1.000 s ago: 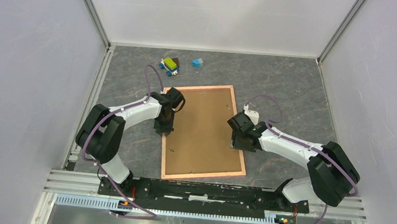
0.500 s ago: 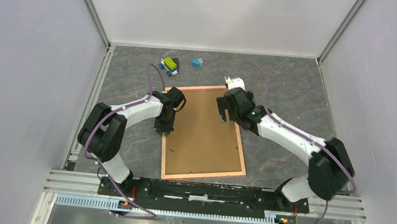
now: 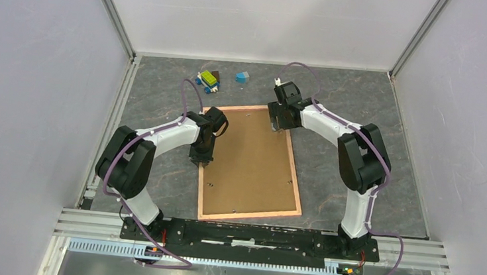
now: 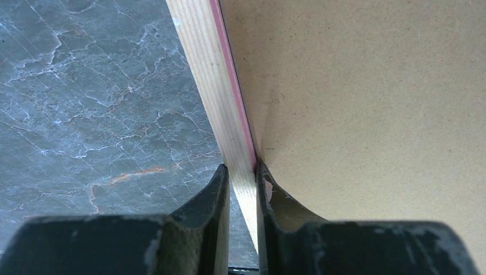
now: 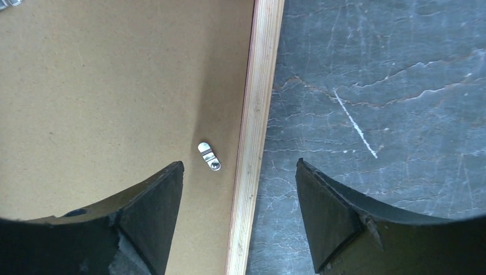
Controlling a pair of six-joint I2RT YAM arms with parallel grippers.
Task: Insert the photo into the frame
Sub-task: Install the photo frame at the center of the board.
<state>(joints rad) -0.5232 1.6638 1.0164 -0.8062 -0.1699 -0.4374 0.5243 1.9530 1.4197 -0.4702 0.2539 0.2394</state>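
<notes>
On the grey marbled table (image 3: 151,96), a narrow strip of surface separates the left wall from the left arm, which reaches in over it toward the frame (image 3: 247,212). The left gripper (image 4: 242,172) is pinching the frame's left rail about midway along its length: one finger (image 4: 220,184) sits on the outer, table side of the pale wood and the other (image 4: 265,186) sits on the inner side, against the brown backing board (image 3: 249,158). The frame lies flat with its back up, so the board covers whatever is beneath it. Its long axis runs from the near edge toward the far wall, with the near end swung slightly to the right; the short rails are at the far and near ends. The near rail lies close to the arms' base bar, leaving little room there. Beyond the far left corner, and apart from it, are a small cluster of toy blocks (image 3: 208,80) and a single blue block (image 3: 242,77). The right gripper (image 5: 238,172) is by the far right corner with its fingers (image 5: 163,192) spread wide across the right rail, one over the board and one over the table; I cannot tell whether they touch. A small metal clip (image 5: 208,156) sits on the board just inside that rail. To the right of the frame, a wider stretch of table runs to the right wall.
</notes>
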